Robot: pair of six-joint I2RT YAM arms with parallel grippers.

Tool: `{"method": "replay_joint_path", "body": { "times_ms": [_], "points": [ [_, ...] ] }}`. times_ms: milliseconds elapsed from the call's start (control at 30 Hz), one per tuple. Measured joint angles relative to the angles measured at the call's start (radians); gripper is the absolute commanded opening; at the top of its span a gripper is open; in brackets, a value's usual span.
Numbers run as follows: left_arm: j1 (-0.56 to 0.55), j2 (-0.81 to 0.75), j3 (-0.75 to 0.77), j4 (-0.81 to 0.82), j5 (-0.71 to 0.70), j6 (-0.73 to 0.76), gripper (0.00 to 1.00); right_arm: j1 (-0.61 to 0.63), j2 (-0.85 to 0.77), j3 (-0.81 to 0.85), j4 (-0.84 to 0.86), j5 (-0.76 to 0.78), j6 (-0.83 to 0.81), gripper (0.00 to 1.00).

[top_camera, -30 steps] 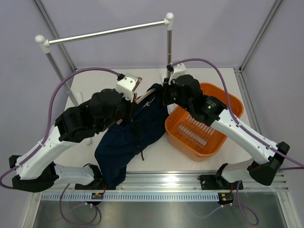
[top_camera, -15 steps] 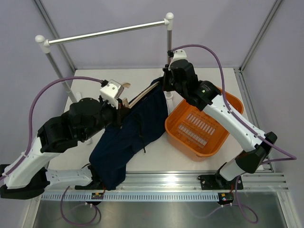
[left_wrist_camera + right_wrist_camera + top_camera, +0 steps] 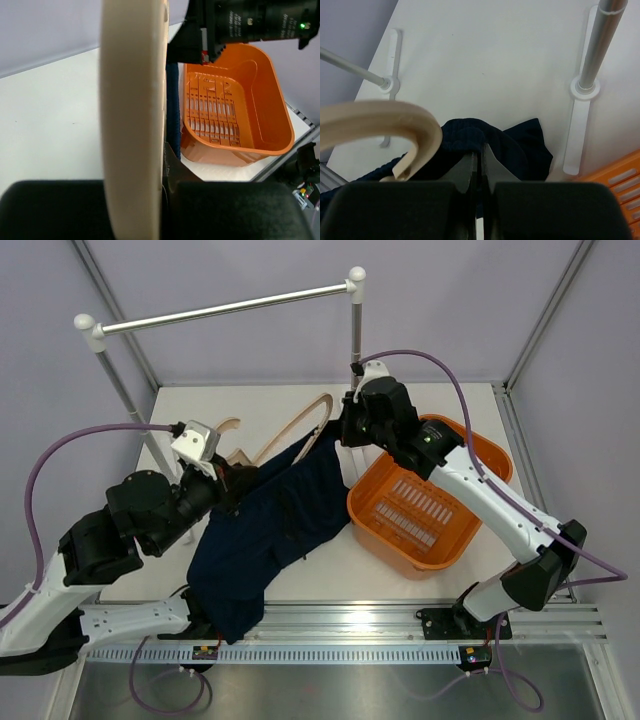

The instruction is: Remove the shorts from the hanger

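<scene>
The light tan wooden hanger [image 3: 298,422] is thin, smooth and gently curved. Its long axis runs from the left gripper [image 3: 228,472] diagonally away toward the right gripper [image 3: 345,435], and its bare far tip ends just beside that gripper. The left gripper's jaws are closed tight on the wood. The dark navy blue cloth shorts [image 3: 265,530] are limp and wrinkled. They stretch lengthwise from the right gripper, past the left gripper's right side, toward the arms' bases. The right gripper's jaws pinch their upper end, fully closed on the cloth. A slotted orange plastic tub [image 3: 420,510] sits just right of the right gripper.
</scene>
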Motion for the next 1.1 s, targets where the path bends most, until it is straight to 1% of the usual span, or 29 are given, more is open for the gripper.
{"method": "replay_joint_path", "body": {
  "times_ms": [100,233,467,600,767,933,1033,1100],
  "points": [
    [-0.003,-0.051,-0.081,0.08,-0.031,0.0,0.0,0.026,-0.034,-0.036,0.005,0.001,0.005,0.0],
    [-0.004,-0.099,-0.157,0.174,-0.071,0.001,0.0,0.112,-0.064,-0.047,0.012,0.02,0.005,0.0],
    [-0.004,-0.1,-0.219,0.343,-0.103,0.009,0.0,0.283,-0.068,-0.044,0.014,0.064,-0.013,0.0],
    [-0.004,-0.089,-0.234,0.399,-0.144,0.029,0.0,0.332,-0.067,-0.044,0.014,0.075,-0.018,0.0],
    [-0.005,-0.089,-0.246,0.474,-0.229,0.075,0.0,0.357,-0.064,-0.032,-0.014,0.099,-0.036,0.0],
    [-0.006,-0.092,-0.24,0.465,-0.361,0.1,0.0,0.358,-0.062,0.057,-0.076,0.162,-0.09,0.0],
    [-0.006,-0.113,-0.24,0.435,-0.414,0.108,0.0,0.358,-0.062,0.172,-0.106,0.212,-0.15,0.0],
    [-0.006,-0.132,-0.241,0.415,-0.438,0.109,0.0,0.358,-0.061,0.286,-0.133,0.256,-0.202,0.0]
  ]
}}
